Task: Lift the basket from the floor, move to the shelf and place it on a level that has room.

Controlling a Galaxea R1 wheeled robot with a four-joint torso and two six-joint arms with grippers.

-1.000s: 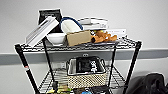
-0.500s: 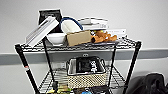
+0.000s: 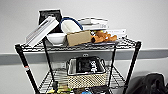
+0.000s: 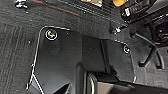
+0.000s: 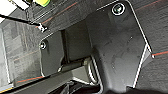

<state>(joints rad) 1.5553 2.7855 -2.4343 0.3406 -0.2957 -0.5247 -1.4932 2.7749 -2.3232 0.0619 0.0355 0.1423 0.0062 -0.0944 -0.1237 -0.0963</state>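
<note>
So the basket [image 3: 86,72] is sitting on the shelf [image 3: 75,47] already, on the level [image 3: 50,80] second from the top, resting flat on the wire grid between the black posts and roughly centred. It's the woven beige one with the pale rim, and you can see black-and-white stuff inside it. Nothing is touching it from above, and the top tier is well clear of it. Up on that top tier there's a leaning book [image 3: 41,30], a white bowl [image 3: 57,38], a small brown cardboard box [image 3: 78,38] just beside the bowl, an orange toy [image 3: 103,37] next to the box, and a few flat books [image 3: 100,25] stacked behind, with a dark picture frame [image 3: 50,15] at the back against the pale wall [image 3: 140,20]. Below the basket's tier you can just catch some colourful bits on the lower level. There's a black bag [image 3: 152,83] off to the side of the rack. Both wrist views look down at the floor [image 4: 15,45], the dark grey carpet tiles, past the robot's own dark plate; the left one also catches a caster and the legs of a chair base [image 4: 150,52]. As for the grippers, honestly can't tell whether either one is loose or clamped, the fingers just aren't readable in these views.
</note>
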